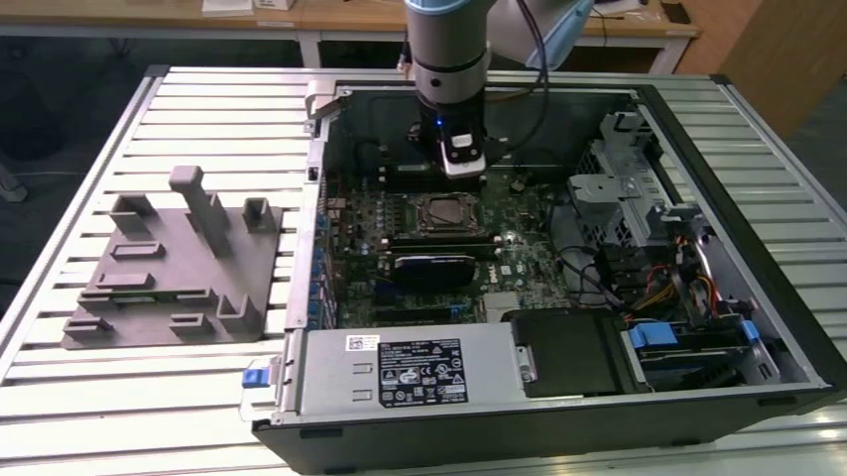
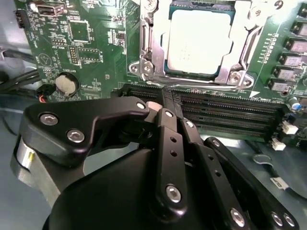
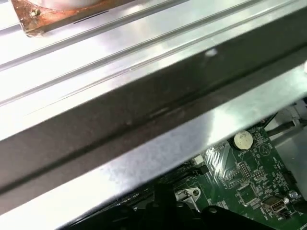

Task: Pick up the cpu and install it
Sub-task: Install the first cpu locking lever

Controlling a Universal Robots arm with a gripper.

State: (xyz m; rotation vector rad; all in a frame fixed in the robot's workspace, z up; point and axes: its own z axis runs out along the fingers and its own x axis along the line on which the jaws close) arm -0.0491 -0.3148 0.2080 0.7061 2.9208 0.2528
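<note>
- Open computer case [image 1: 741, 327] lies on a slatted metal surface [image 1: 198, 109], side panel off, motherboard [image 1: 530, 263] exposed.
- The cpu [image 2: 199, 40] sits flat in its socket on the motherboard, pale silver-grey top up, framed by the metal retention bracket [image 2: 152, 52]. In the exterior view the socket [image 1: 443, 213] is near the middle of the board.
- Arm comes down from above into the case; the gripper [image 1: 459, 164] hangs over the board just behind the socket, on the far side from the power supply [image 1: 411, 372].
- Second wrist view: the gripper's black linkages [image 2: 168, 158] fill the foreground, converging over the black memory slots [image 2: 225, 112] just beside the socket. The jaws appear pressed together, with nothing seen between them. Not touching the cpu.
- Coin cell battery [image 2: 65, 84] on the board, off to one side of the socket; also seen in the first wrist view [image 3: 242, 140].
- First wrist view: case edge [image 3: 144, 120] and slatted surface, a corner of green board beyond.
- Grey fixture [image 1: 173, 273] rests on the surface at the exterior view's left, outside the case, well apart from the gripper.
- Black finned module [image 1: 430, 268] sits on the board between the socket and the power supply.
</note>
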